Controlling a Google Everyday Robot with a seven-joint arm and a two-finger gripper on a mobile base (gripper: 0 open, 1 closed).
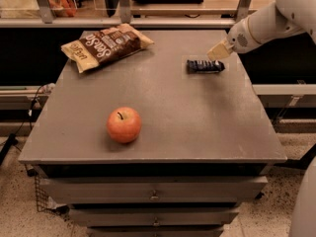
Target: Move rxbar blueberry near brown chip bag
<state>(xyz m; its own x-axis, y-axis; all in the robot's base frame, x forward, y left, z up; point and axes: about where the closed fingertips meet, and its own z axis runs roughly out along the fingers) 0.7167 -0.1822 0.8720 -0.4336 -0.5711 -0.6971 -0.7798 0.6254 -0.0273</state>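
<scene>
- The rxbar blueberry (205,66) is noted lying flat on the table (197,127), well apart from the brown chip bag (106,46), to the bag's right as viewed and slightly nearer the camera.
- The gripper (219,51) is placed at the bar's end farthest from the bag, just above it. How far it is open cannot be told, and contact with the bar cannot be confirmed. The bar appears to rest on the table rather than be held.
- Risk: if the wrapper is caught only at that end, it may slip or pivot on the way to the bag, since it is flat and looks slick.
- Risk: if it is pushed instead of lifted, the bar may be skewed off line. The table edge on the side away from the bag is near.
- Risk: with an overshoot, the bar may be dropped onto the bag, or the bag nudged toward the rear edge just behind it.
- The apple (124,125), in front of the bag and well apart from it, is judged clear of the direct path.
</scene>
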